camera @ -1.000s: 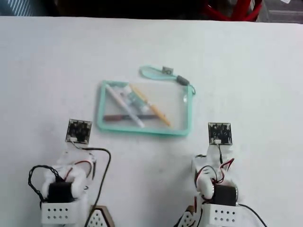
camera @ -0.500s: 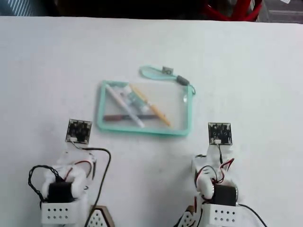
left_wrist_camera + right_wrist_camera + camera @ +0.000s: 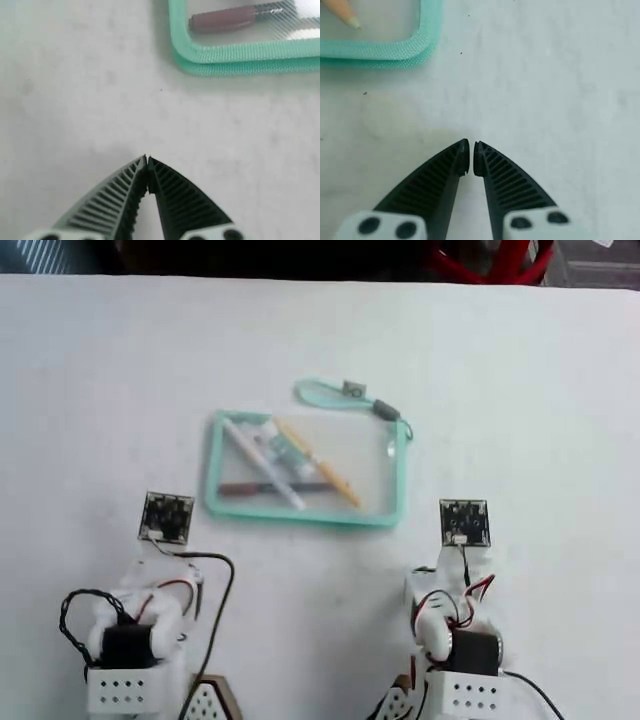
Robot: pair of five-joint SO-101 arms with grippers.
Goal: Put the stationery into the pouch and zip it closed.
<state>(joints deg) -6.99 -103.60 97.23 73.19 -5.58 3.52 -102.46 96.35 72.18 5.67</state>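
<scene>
- Arms sat folded low at the near edge of the desk [image 3: 520, 360], one on each side, both wrists aimed across it toward the pouch [image 3: 305, 470].
- The left claw [image 3: 147, 162] had its fingers pressed together on nothing, over bare desk just short of the pouch's near left corner.
- The right claw [image 3: 471, 150] was likewise closed and empty (only a sliver showed between the tips), over bare desk beside the pouch's near right corner.
- The pouch, clear with a green border, lay flat mid-desk between and ahead of the two arms, apart from both claws, its long axis running left to right.
- A green strap [image 3: 335, 392] looped off its far right corner.
- Inside, a yellow pencil [image 3: 315, 462] ran diagonally from far left to near right, its sharpened tip toward the near right corner.
- A white pen [image 3: 262, 462] lay on a similar slant, nearer the left end.
- A dark red pen [image 3: 262, 488] lay along the near edge, parallel to the pouch's long axis.
</scene>
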